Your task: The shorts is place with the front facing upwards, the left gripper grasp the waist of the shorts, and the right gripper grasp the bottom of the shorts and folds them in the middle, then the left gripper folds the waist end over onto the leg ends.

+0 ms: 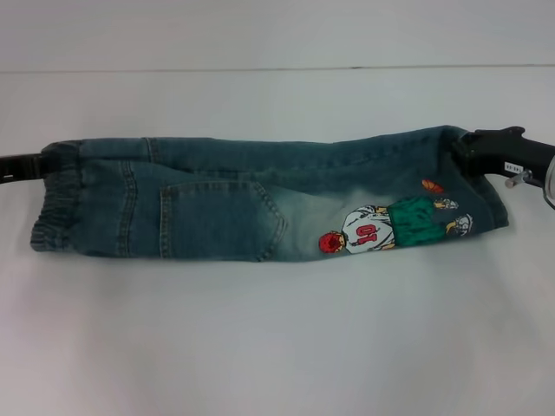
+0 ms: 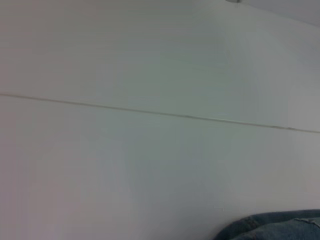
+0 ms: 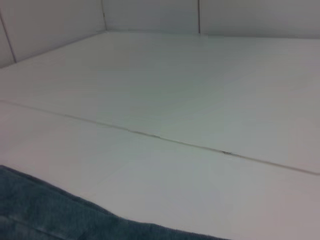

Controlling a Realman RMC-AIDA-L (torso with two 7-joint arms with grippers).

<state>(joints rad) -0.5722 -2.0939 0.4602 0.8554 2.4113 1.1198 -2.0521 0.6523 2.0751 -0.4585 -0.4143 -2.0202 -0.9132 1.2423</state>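
The faded blue denim shorts (image 1: 260, 199) lie across the table, folded lengthwise into a long strip. Their pocket (image 1: 221, 217) and the basketball-player patch (image 1: 381, 227) face up. The puckered waist (image 1: 56, 208) is at the left and the leg ends (image 1: 486, 199) at the right. My left gripper (image 1: 62, 162) comes in from the left edge and is shut on the far corner of the waist. My right gripper (image 1: 464, 146), with its white label, is shut on the far corner of the leg ends. Each wrist view shows only a strip of denim (image 2: 280, 227) (image 3: 45, 215).
A white table (image 1: 277, 347) carries the shorts, with a thin seam line (image 1: 277, 69) running across it behind them. White wall panels (image 3: 150, 15) rise beyond the table.
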